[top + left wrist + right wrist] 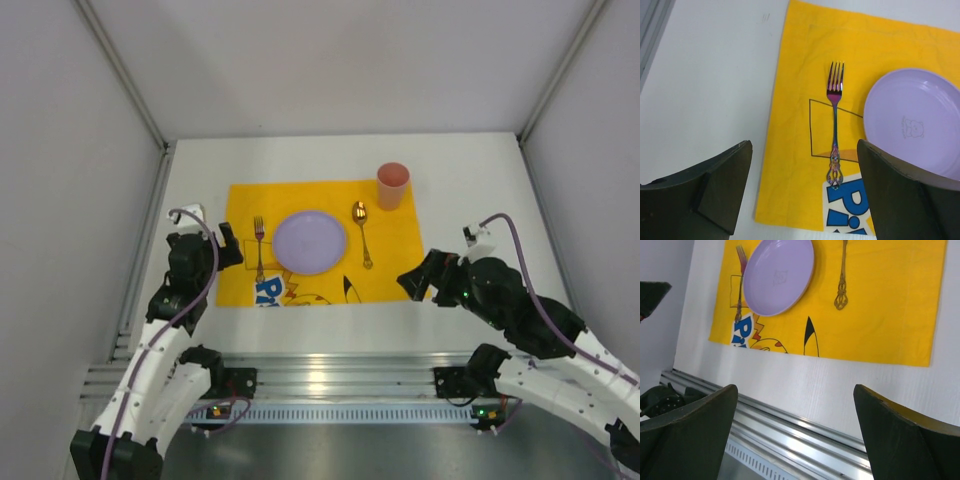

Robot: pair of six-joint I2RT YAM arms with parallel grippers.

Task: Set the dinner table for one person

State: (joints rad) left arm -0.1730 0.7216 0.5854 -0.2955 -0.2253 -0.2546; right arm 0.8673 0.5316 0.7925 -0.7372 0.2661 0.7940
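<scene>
On the white dinner table (470, 190) lies a yellow printed placemat (400, 250). A lilac plate (311, 242) sits at its middle, a fork (259, 250) to the plate's left, a gold spoon (362, 232) to its right, and a pink cup (393, 185) at the far right corner. My left gripper (228, 250) hovers open over the mat's left edge, just left of the fork (834, 125), holding nothing. Off the mat's near right corner, my right gripper (415, 280) stands open and empty. The right wrist view shows the plate (779, 276) and spoon (842, 280).
An aluminium rail (330, 375) runs along the table's near edge. Grey walls close in the left, right and back sides. Bare white tabletop (705, 90) lies left of the mat.
</scene>
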